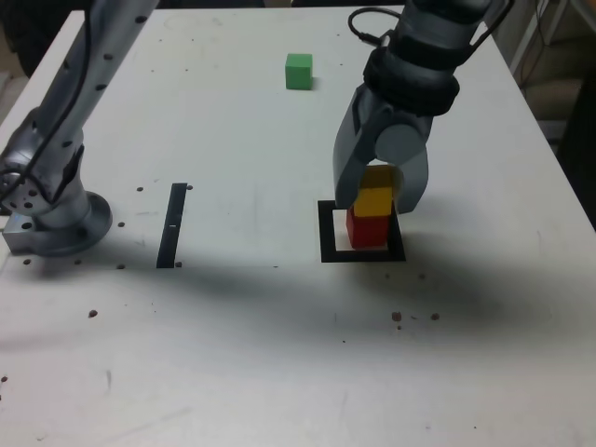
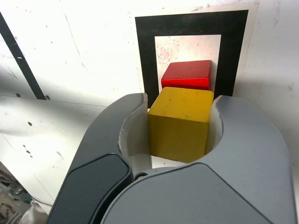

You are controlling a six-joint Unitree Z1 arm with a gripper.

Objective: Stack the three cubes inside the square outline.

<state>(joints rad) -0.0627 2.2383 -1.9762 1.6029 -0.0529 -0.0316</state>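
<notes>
The grey hand (image 1: 380, 191) hangs over the square outline (image 1: 328, 253) with its two curved jaws clamped on the yellow cube (image 1: 375, 198), one jaw pressed against each side of it, as the wrist view shows plainly. Inside the outline, on its pale centre, sits the red cube (image 1: 367, 231), pushed toward the near right corner of the pale patch rather than dead in the middle. In the exterior view the yellow cube is directly over the red cube and looks to be resting on its top face, though I cannot tell whether the two truly touch or a sliver of air is left; in the wrist view the yellow cube (image 2: 180, 122) covers the near part of the red cube (image 2: 187, 74), so the two are not perfectly lined up. The green cube (image 1: 298, 71) stands alone on the white worktop (image 1: 233, 354), well apart from the outline, beyond it toward the far edge. A thin black strip (image 1: 172, 224) lies flat to the exterior view's left of the outline, and past the strip stands the arm's round grey base (image 1: 56, 223). A few dark specks dot the worktop nearer than the outline.
</notes>
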